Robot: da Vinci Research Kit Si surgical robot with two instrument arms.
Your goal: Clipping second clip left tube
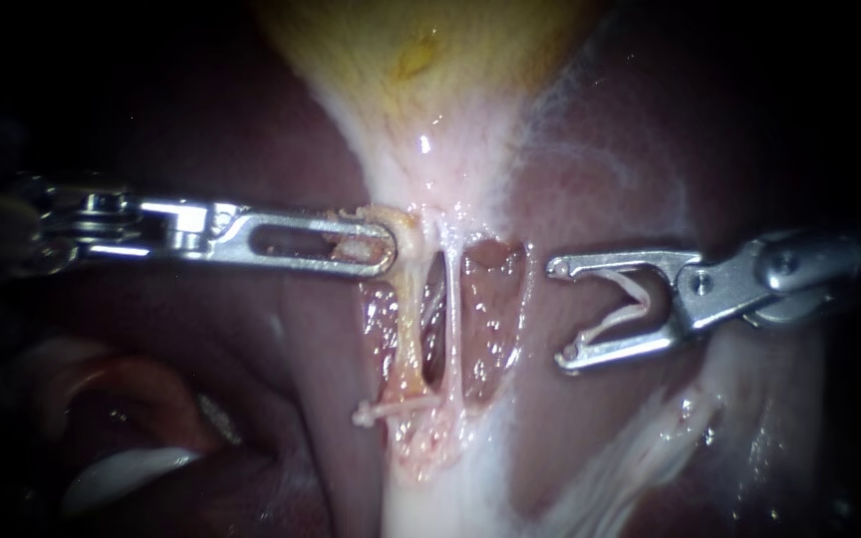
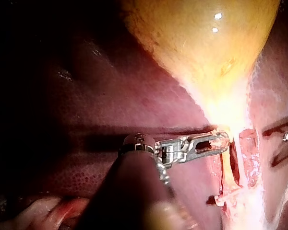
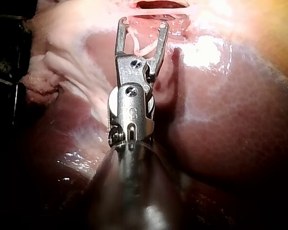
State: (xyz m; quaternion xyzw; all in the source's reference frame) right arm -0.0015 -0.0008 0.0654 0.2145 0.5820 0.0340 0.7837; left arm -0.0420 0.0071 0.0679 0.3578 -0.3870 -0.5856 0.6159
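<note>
The yellowish left tube [image 1: 409,324] and a thinner white right tube [image 1: 453,329] run down from the gallbladder [image 1: 421,55]. A white clip [image 1: 391,406] sits across the left tube's lower end. My left instrument [image 1: 383,242] comes in level from the left, its slotted jaws shut on the top of the left tube [image 2: 227,167]. My right instrument [image 1: 560,311] is to the right of both tubes, apart from them. Its jaws stand wide apart, gripping an open white clip [image 1: 622,304] between them. The right wrist view shows that clip [image 3: 146,45] in the jaws [image 3: 142,21].
Dark red liver [image 1: 251,399] surrounds the dissected window. Stringy white tissue [image 1: 640,448] lies below my right instrument. A pink and white fold [image 1: 122,399] sits at the lower left. The yellow gallbladder [image 2: 201,38] bulges beyond my left instrument [image 2: 223,139].
</note>
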